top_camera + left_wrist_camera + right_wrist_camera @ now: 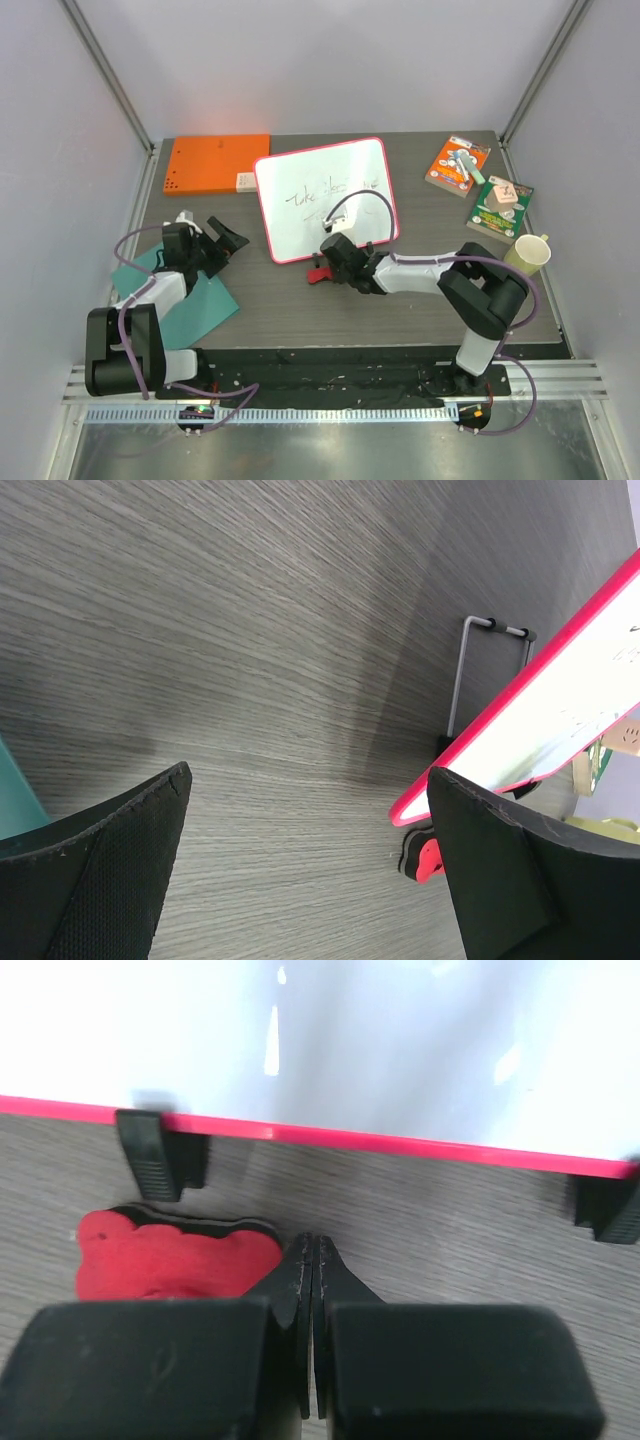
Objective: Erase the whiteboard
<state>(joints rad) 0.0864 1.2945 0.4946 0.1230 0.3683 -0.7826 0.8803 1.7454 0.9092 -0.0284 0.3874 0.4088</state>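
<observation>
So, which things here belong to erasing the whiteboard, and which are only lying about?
For the job: white rectangular whiteboard with pink-red rim; small red pad, probably the eraser.
Lying about: flat orange board; teal sheet; brown printed pack; green printed pack; pale yellow cup.

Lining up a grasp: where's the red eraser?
Top view: the red eraser lies on the table at the whiteboard's near edge, just left of the shut right pincer, ungrasped.

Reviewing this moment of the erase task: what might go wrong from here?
1. The right gripper is shut on nothing. The red eraser lies beside it, so the arm may lift off empty.
2. The whiteboard looks propped on a wire stand, and the open left gripper is off it, so a wiping push might slide or tip it.
</observation>
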